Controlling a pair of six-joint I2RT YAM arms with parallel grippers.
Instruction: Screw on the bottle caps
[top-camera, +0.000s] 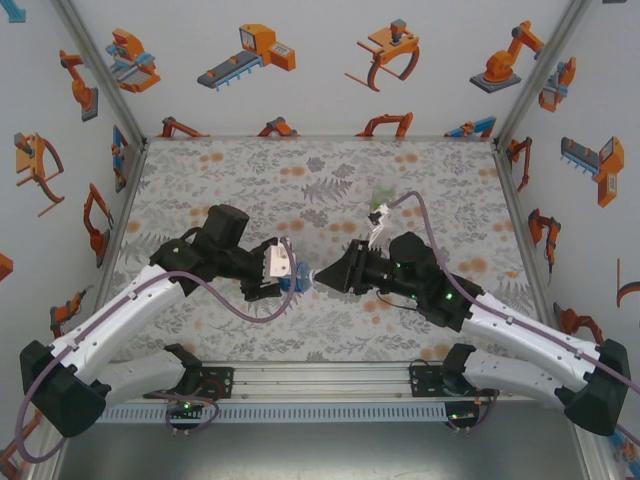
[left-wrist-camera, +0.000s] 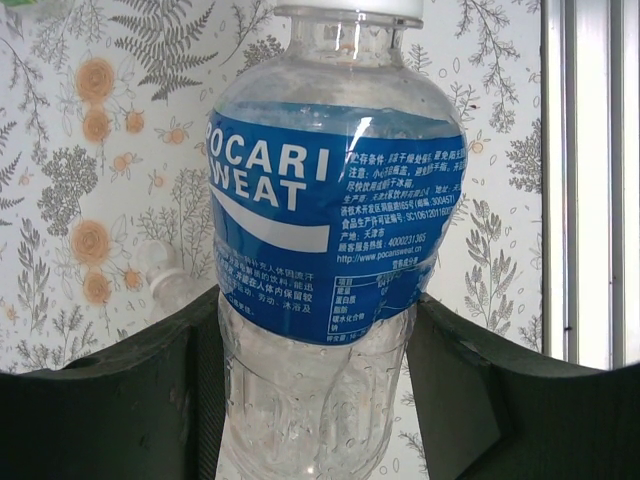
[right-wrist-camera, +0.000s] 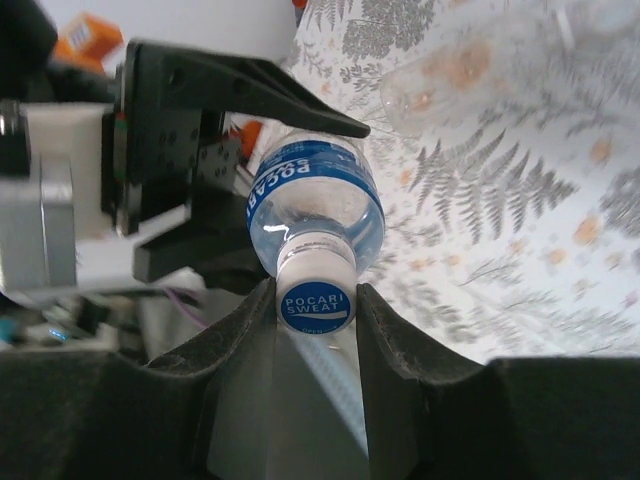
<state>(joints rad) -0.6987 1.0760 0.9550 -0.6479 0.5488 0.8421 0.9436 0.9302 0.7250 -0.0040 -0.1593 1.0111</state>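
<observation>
The blue-label bottle (left-wrist-camera: 335, 220) is held sideways above the table between the two arms (top-camera: 300, 281). My left gripper (left-wrist-camera: 315, 330) is shut on its lower clear body, one dark finger on each side. A whitish bottle cap (right-wrist-camera: 316, 290) with a blue printed top sits on the bottle's neck, and my right gripper (right-wrist-camera: 316, 300) is shut on it, both pads pressed against its sides. In the top view the right gripper (top-camera: 322, 277) meets the left gripper (top-camera: 285, 285) at mid-table. The cap's edge (left-wrist-camera: 350, 10) shows at the top of the left wrist view.
A greenish bottle (top-camera: 381, 195) stands behind the right arm. A plain clear bottle (right-wrist-camera: 470, 60) lies on its side on the floral table cover (top-camera: 300, 180). Metal frame posts and patterned walls close in the table on three sides.
</observation>
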